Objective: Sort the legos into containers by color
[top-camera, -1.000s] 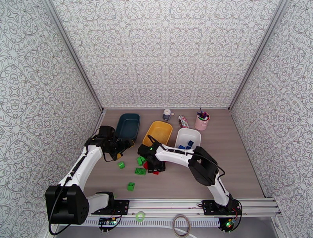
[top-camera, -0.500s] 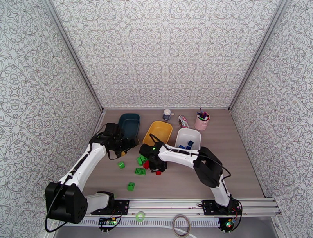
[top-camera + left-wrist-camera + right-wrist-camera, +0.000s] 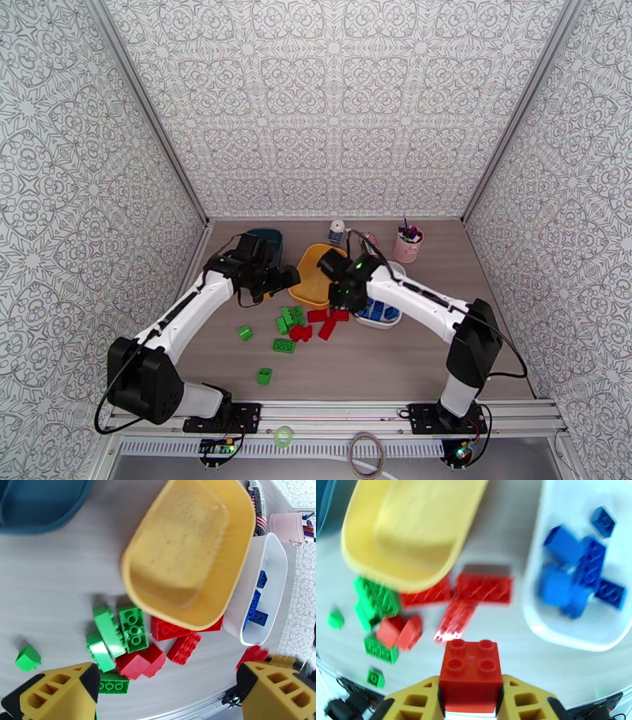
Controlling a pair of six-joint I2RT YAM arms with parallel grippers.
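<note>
My right fingers [image 3: 340,298] have just clamped shut on a square red plastic brick [image 3: 471,669] and lifted it off the surface [image 3: 379,355] toward the shallow yellow plastic tray [image 3: 130,574], which is bare, so reds likely start there; my left fingers [image 3: 286,276] hang wide open, empty; the white tray [image 3: 537,626] at its three o'clock holds blue bricks [image 3: 588,559]; loose red bricks [image 3: 170,630] and green bricks [image 3: 134,628] lie at six o'clock; the dark teal tray [image 3: 39,523] looks bare where visible.

White arms [image 3: 186,311] (black joints [image 3: 147,385]), yellow fingers [image 3: 59,693]

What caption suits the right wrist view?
Right gripper holding a red brick; yellow tray and blue-filled white tray beyond.
</note>
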